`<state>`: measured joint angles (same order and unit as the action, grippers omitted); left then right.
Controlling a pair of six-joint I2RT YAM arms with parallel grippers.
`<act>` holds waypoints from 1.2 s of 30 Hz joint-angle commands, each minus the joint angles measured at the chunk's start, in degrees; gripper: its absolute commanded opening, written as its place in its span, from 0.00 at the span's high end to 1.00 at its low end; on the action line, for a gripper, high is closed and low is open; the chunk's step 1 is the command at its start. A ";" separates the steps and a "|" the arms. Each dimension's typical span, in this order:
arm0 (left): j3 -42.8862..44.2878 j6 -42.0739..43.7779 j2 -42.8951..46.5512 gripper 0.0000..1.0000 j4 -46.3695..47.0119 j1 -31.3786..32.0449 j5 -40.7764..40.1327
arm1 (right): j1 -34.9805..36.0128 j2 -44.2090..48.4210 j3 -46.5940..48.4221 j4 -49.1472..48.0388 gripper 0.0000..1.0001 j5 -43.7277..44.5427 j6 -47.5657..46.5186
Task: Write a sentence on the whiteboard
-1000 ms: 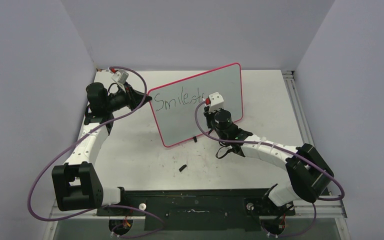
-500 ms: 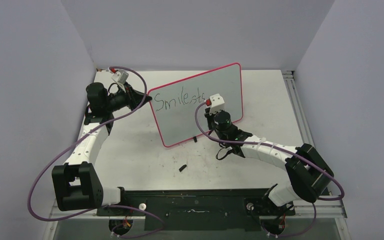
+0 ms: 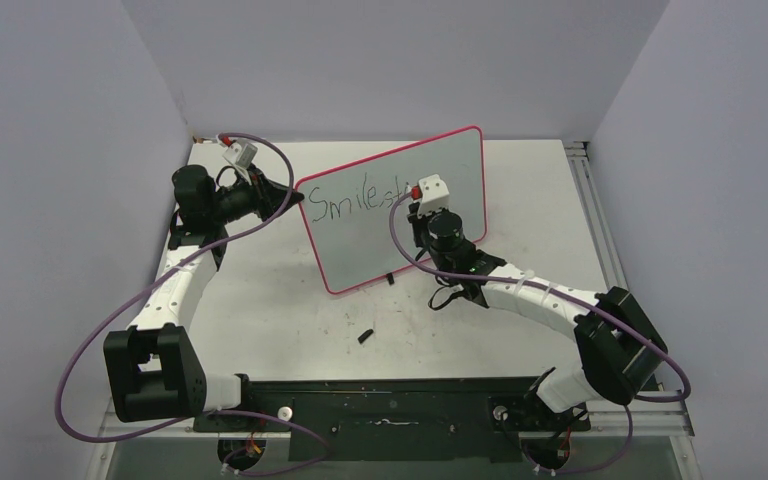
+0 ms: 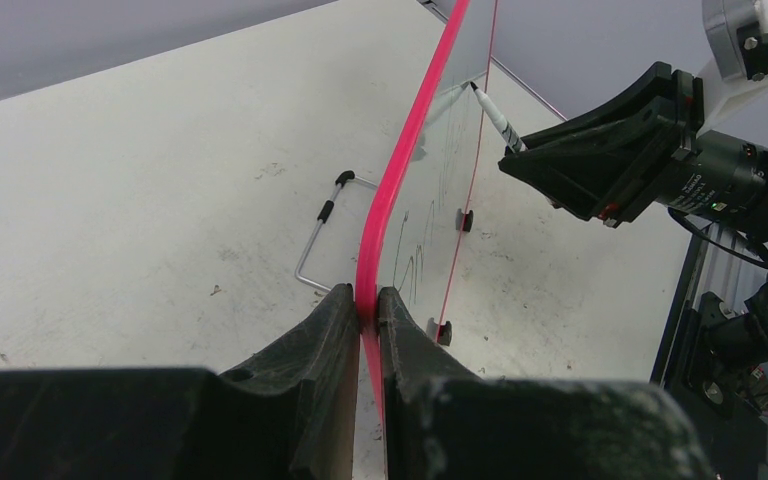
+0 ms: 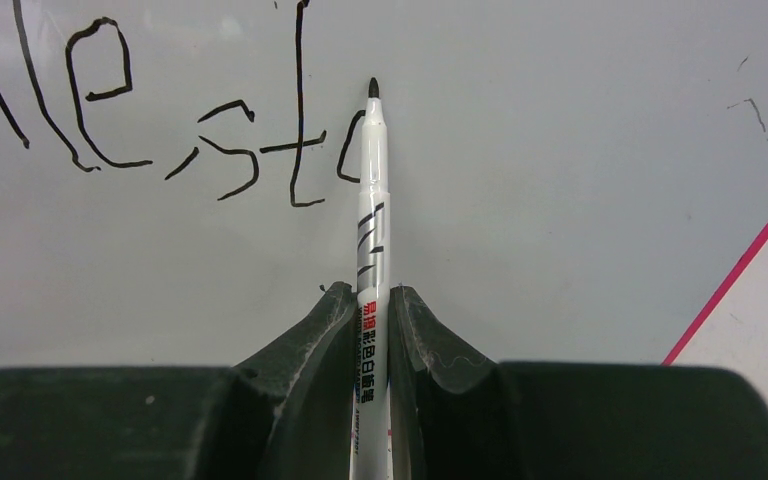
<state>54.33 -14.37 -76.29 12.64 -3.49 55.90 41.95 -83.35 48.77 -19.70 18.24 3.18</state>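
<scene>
Bench: scuffed white flat bench (image 3: 260, 300), with both arms bolted at its near edge.
Board: large rectangular whiteboard (image 3: 370, 250) with a glossy pale grey face, rounded corners and a thin pink-red rim. It stands propped at a slant on the far middle of the bench, its left edge turned toward the left arm.
Left tool: black two-finger left tool (image 4: 365, 300), closed tight on the whiteboard's left rim, one finger on the face and one on the back (the pink edge runs straight up between them).
Right tool: black two-finger right tool (image 5: 370, 292), in front of the upper right part of the face, clamped on the barrel of the marker.
Marker: slim white marker (image 5: 372, 200) with black stripes, printed lettering and a black tip. It points out of the right tool, and the tip seems to touch the face.
Writing: black handwritten writing (image 3: 360, 200) across the upper half of the face. It reads "Smilest" from above; the right wrist view adds an open curve beside the marker tip.
Wire stand: thin bent metal wire stand (image 4: 318, 235) with a black sleeve, on the bench behind the board's lower edge.
Black piece: small black piece (image 3: 365, 336) lying loose on the bench, in front of the board and well apart from it.
</scene>
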 commanded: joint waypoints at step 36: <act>0.07 0.41 1.76 1.00 1.41 -0.22 0.96 | -0.75 4.80 -0.61 -0.82 0.95 3.21 -0.77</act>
<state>54.26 -14.37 -76.27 12.67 -3.49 56.01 41.60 -81.87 44.80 -18.35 20.40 3.68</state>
